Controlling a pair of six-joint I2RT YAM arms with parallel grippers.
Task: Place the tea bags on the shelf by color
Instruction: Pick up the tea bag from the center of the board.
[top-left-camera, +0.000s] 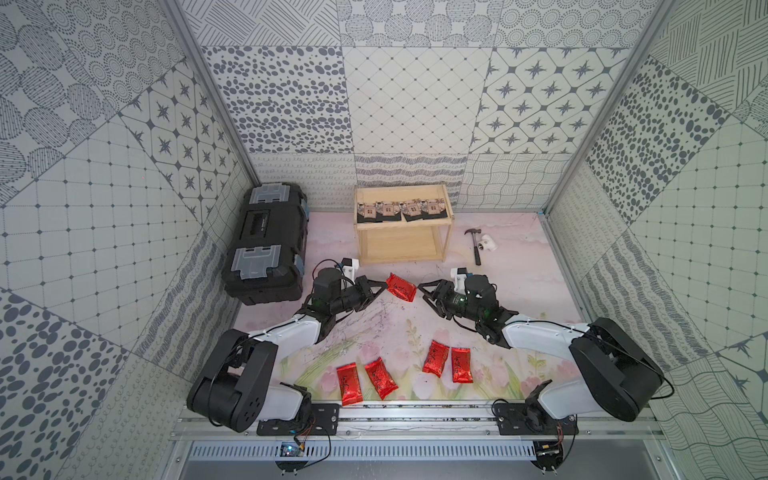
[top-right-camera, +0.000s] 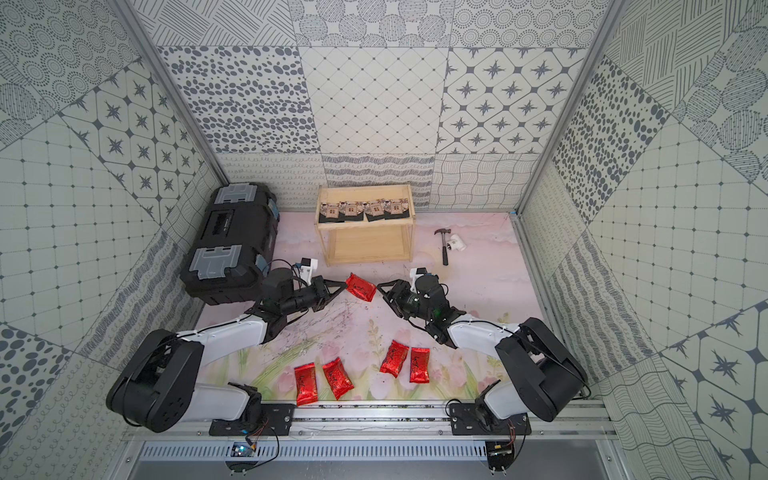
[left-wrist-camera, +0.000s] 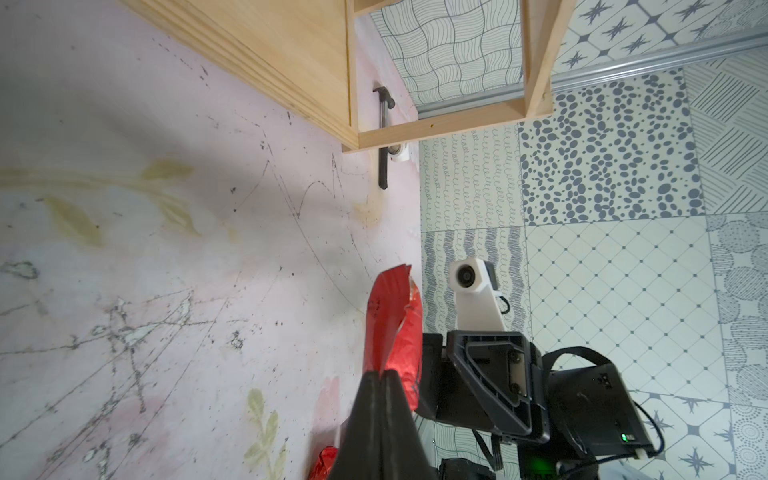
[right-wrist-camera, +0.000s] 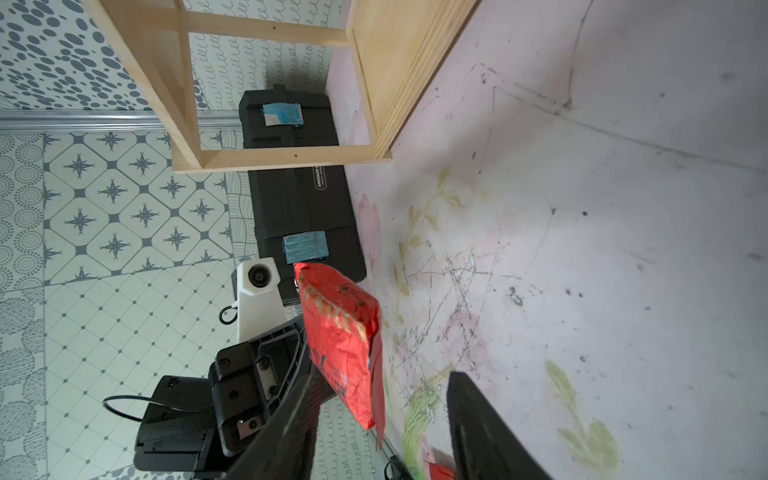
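Note:
A shiny red tea bag (top-left-camera: 401, 287) (top-right-camera: 360, 287) hangs in the air in front of the shelf. My left gripper (top-left-camera: 384, 286) (left-wrist-camera: 381, 376) is shut on one end of it (left-wrist-camera: 395, 328). My right gripper (top-left-camera: 422, 291) (right-wrist-camera: 382, 378) is open at the packet's other end (right-wrist-camera: 340, 332), one finger on each side of it with a gap. Several more red tea bags (top-left-camera: 380, 377) lie flat near the table's front edge. The pale wood shelf (top-left-camera: 399, 245) (top-right-camera: 368, 245) stands at the back; several black sachets (top-left-camera: 401, 210) sit in a row on its top tier, and its lower tier is bare.
A black toolbox (top-left-camera: 266, 245) with grey latches stands at the back left beside the left arm. A hammer (top-left-camera: 476, 247) and a white pipe fitting (top-left-camera: 487, 243) lie to the right of the shelf.

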